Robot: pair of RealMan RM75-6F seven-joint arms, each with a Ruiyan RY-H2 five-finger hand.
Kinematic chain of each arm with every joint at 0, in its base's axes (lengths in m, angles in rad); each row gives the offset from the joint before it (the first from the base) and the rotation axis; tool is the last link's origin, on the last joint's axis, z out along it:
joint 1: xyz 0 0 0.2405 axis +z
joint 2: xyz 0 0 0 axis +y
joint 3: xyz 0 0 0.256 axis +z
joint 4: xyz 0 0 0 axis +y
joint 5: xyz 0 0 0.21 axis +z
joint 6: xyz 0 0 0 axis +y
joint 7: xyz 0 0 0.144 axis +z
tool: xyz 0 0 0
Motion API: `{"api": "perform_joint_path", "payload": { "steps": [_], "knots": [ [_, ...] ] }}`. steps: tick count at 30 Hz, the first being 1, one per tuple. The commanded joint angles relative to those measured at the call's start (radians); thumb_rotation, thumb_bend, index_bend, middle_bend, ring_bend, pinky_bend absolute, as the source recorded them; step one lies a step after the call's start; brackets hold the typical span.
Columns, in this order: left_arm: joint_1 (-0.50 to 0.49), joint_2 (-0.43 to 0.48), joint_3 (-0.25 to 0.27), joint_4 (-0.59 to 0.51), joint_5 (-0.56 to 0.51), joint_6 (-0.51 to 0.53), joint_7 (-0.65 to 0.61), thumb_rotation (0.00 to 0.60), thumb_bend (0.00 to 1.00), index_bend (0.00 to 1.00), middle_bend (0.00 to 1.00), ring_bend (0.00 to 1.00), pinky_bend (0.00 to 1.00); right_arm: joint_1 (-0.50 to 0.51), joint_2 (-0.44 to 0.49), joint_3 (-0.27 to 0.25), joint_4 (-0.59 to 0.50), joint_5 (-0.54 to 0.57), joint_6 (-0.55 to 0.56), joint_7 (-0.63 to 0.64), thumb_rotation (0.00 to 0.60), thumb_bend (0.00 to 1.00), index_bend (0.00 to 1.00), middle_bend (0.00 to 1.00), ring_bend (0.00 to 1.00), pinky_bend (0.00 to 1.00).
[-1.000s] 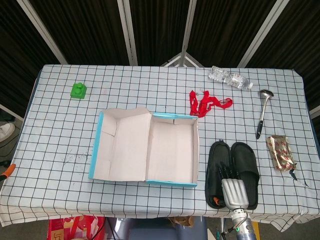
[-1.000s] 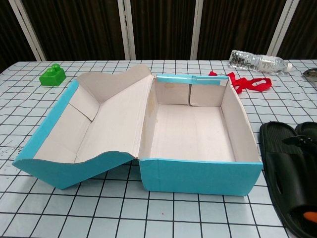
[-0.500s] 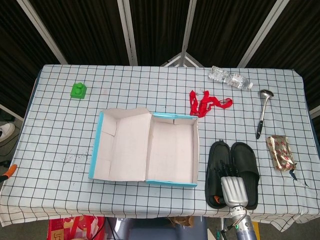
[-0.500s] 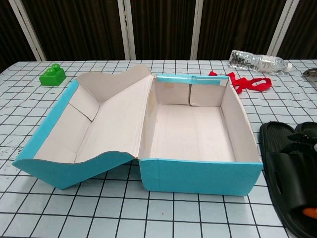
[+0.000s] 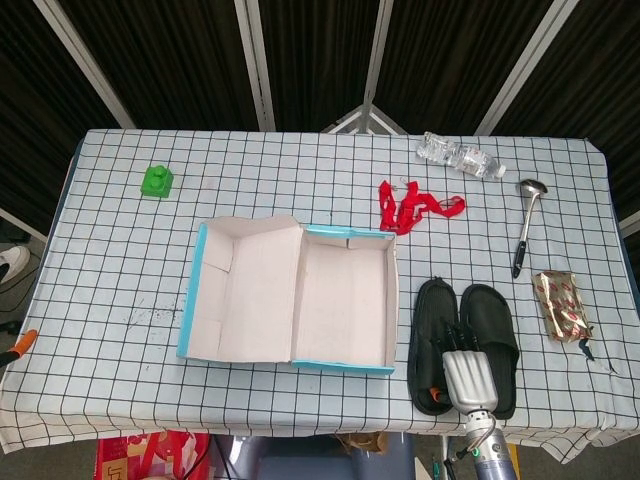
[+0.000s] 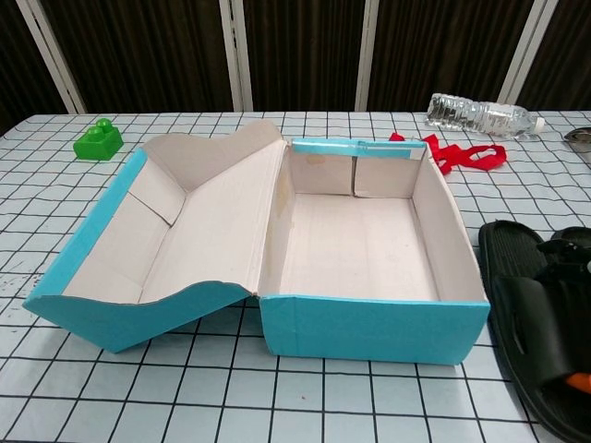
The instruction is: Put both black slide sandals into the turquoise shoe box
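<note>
Head view: right hand point(image 5: 466, 368) low at near table edge, silver back upward, dark fingers point(image 5: 456, 335) stretched forward over the pair of black slide sandals point(image 5: 463, 345); lies on the seam between left sandal point(image 5: 430, 345) and right sandal point(image 5: 492, 330). Cannot tell whether fingers grip a strap or merely rest on it. Left hand's orange tip just in view at left edge.

Sandals side by side on the checked tablecloth point(image 5: 120, 250), just right of the turquoise shoe box point(image 5: 295, 295); box open, lid folded out to its left, interior bare cardboard.

Chest view: left sandal point(image 6: 531, 323) close beside the box's right wall point(image 6: 452, 240), dark fingers point(image 6: 568, 249) over its strap at right edge.

Against half a second ago: left sandal shifted slightly toward the box, hand moved a little with it; right sandal unchanged.

Elsewhere: green toy block point(image 5: 157, 181) far left, red lanyard point(image 5: 412, 207) behind box, plastic water bottle point(image 5: 460, 157), ladle point(image 5: 526, 225), red-patterned packet point(image 5: 561, 304) at right.
</note>
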Motion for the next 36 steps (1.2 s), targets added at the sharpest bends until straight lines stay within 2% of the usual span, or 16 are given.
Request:
{"api": "perform_joint_path", "payload": {
  "steps": [1, 6, 9, 15, 25, 36],
  "knots": [
    [0.000, 0.000, -0.001, 0.001, -0.001, 0.001, -0.002, 0.600, 0.27, 0.05, 0.00, 0.00, 0.01, 0.002, 0.001, -0.004, 0.002, -0.007, 0.002, 0.005, 0.600, 0.51, 0.53, 0.07, 0.10, 0.05],
    [0.001, 0.002, -0.003, 0.000, -0.005, 0.001, -0.007, 0.600, 0.27, 0.05, 0.00, 0.00, 0.01, 0.003, 0.009, -0.009, -0.002, -0.031, 0.007, 0.033, 0.600, 0.54, 0.62, 0.08, 0.10, 0.07],
    [0.002, 0.003, -0.004, 0.000, -0.007, 0.002, -0.011, 0.600, 0.27, 0.05, 0.00, 0.00, 0.01, 0.002, 0.017, -0.009, -0.010, -0.042, 0.016, 0.035, 0.600, 0.56, 0.64, 0.10, 0.11, 0.07],
    [0.006, 0.008, -0.004, -0.006, -0.009, 0.008, -0.018, 0.600, 0.27, 0.05, 0.00, 0.00, 0.01, -0.002, 0.034, -0.008, -0.033, -0.067, 0.038, 0.039, 0.600, 0.55, 0.64, 0.25, 0.18, 0.09],
    [0.010, 0.010, -0.006, -0.009, -0.010, 0.014, -0.021, 0.600, 0.27, 0.05, 0.00, 0.00, 0.01, 0.003, 0.063, 0.008, -0.070, -0.111, 0.065, 0.042, 0.600, 0.56, 0.64, 0.45, 0.26, 0.09],
    [0.013, 0.014, -0.006, -0.011, -0.010, 0.017, -0.024, 0.600, 0.27, 0.05, 0.00, 0.00, 0.01, 0.017, 0.158, 0.064, -0.193, -0.127, 0.107, -0.032, 0.600, 0.56, 0.64, 0.46, 0.26, 0.09]
  ]
}}
